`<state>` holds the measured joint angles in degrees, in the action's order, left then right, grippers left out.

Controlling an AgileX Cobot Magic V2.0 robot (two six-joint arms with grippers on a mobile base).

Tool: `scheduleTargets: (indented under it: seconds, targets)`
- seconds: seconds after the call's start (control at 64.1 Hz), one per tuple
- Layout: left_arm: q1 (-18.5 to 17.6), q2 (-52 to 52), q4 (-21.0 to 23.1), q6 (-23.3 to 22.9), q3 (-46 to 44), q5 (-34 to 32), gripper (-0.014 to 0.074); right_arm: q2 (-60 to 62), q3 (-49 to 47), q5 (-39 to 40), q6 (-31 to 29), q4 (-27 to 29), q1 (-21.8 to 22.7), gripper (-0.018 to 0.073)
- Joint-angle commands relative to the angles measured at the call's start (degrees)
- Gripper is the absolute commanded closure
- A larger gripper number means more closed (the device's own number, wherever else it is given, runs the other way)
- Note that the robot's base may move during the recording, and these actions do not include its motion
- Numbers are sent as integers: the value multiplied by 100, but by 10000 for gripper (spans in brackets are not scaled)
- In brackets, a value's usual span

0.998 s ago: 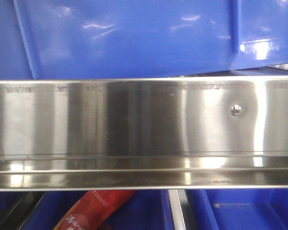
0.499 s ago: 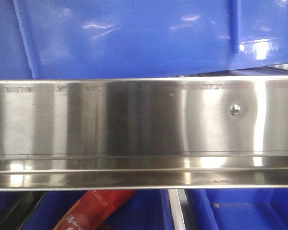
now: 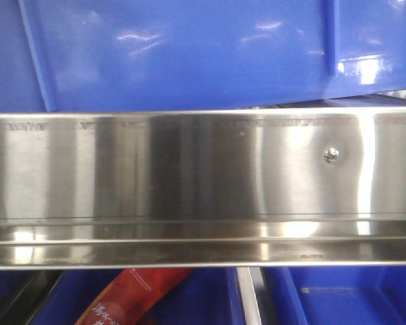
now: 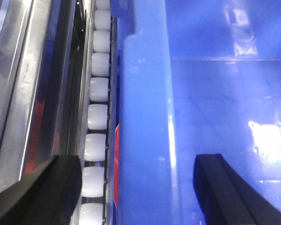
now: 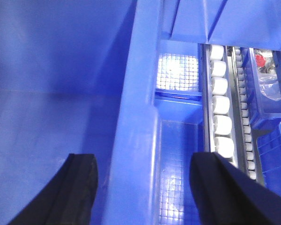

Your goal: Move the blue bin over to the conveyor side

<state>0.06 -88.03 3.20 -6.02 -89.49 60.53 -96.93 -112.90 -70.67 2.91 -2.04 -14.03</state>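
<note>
Blue bin (image 3: 189, 54) unmoved since earlier, left tool (image 4: 136, 164) and right tool (image 5: 144, 161) spread astride its walls

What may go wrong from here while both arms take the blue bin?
Both the left gripper and right gripper stand open astride the glossy rim of the blue bin; an uneven grip may tilt it. The left gripper's outer finger hangs by the white rollers and may strike them.

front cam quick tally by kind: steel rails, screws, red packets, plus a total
steel rail: 1
screw: 1
red packet: 1
total: 3
</note>
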Motion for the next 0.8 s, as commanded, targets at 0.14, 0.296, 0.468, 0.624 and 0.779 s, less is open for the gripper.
scheduleTargets:
  seconds: [0.14, 0.296, 0.468, 0.624, 0.779]
  targets:
    - [-29, 8, 0, -41, -47, -3, 195, 25, -53, 71, -7, -9, 2, 240]
    - [-29, 8, 0, -41, -47, -3, 195, 25, -53, 71, 6, 204, 2, 241]
    - [-29, 8, 0, -41, -47, -3, 195, 25, -53, 71, 108, 204, -46, 241]
    - [-29, 8, 0, -41, -47, -16, 195, 25, -8, 71, 108, 204, -46, 241]
    - [-29, 8, 0, -41, -47, -16, 195, 25, 44, 71, 119, 204, -46, 241]
